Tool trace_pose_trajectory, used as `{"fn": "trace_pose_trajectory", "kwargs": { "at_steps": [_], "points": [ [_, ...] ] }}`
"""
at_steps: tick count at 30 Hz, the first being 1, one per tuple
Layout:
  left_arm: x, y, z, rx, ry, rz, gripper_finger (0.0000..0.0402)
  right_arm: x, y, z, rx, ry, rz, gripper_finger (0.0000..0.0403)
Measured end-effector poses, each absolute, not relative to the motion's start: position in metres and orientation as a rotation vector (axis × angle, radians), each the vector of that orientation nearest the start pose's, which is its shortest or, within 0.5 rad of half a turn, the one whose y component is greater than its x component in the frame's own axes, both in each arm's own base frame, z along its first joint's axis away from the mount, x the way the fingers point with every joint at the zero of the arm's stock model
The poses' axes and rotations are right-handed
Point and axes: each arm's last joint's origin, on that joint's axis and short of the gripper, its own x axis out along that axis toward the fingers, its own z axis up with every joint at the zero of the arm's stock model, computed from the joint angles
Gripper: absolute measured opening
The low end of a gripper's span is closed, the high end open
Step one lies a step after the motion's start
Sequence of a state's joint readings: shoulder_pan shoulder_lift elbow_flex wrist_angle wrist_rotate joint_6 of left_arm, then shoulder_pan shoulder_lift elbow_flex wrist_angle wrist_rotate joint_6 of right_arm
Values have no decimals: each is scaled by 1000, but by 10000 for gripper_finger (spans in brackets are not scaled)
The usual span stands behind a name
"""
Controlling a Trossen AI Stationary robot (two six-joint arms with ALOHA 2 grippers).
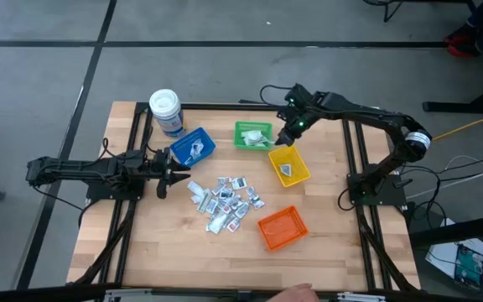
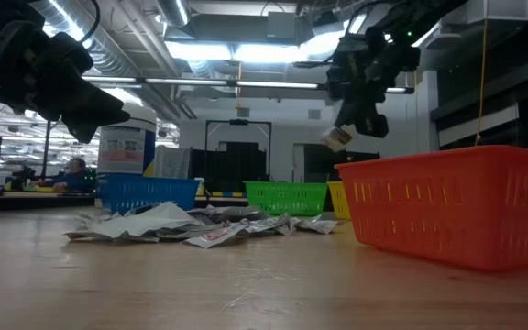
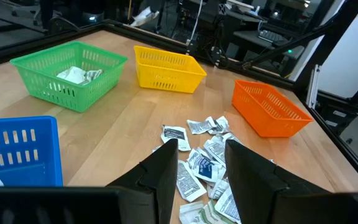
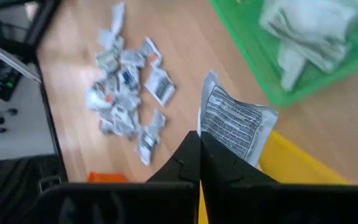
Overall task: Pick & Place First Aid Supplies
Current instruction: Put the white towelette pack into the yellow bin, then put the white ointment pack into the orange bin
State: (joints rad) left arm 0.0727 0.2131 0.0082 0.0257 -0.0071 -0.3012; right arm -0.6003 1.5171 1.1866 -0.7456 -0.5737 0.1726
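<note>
The first aid packets lie in a loose pile (image 1: 225,201) mid-table, also seen in the left wrist view (image 3: 197,127) and the right wrist view (image 4: 126,93). My right gripper (image 1: 288,134) hangs in the air between the green bin (image 1: 252,134) and the yellow bin (image 1: 289,165), shut on one printed silvery packet (image 4: 235,124). My left gripper (image 1: 170,176) is open at the pile's left side, beside the blue bin (image 1: 193,147). Its fingers (image 3: 166,168) point at the pile without touching it. The green, blue and yellow bins each hold some packets. My right gripper (image 4: 199,149) pinches the packet by one edge (image 4: 211,134) between its two shut fingers. It comes from above, slanting down. The packet is lifted clear and sticks out past the fingertips; in the low view it hangs below the gripper (image 2: 335,137).
An orange bin (image 1: 282,228) stands near the table's front right. A white-lidded round jar (image 1: 165,111) stands at the far left beside the blue bin. A person's hand (image 1: 292,294) shows at the near edge. Bare wood lies on the near left.
</note>
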Motion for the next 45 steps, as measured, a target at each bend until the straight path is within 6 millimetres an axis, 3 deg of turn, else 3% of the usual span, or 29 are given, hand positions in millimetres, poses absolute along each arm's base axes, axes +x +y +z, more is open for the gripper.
{"fn": "trace_pose_trajectory", "kwargs": {
  "at_steps": [12,32,38,45],
  "points": [
    [109,8,151,-306,165,106,127,246,-140,256,656,1104,-36,2],
    [109,8,151,-306,166,106,127,256,-107,252,291,1235,89,4],
    [109,8,151,-306,165,106,127,261,-94,252,213,1262,102,43],
    [109,8,151,-306,165,106,127,265,-81,251,176,1298,55,129]
  ]
}}
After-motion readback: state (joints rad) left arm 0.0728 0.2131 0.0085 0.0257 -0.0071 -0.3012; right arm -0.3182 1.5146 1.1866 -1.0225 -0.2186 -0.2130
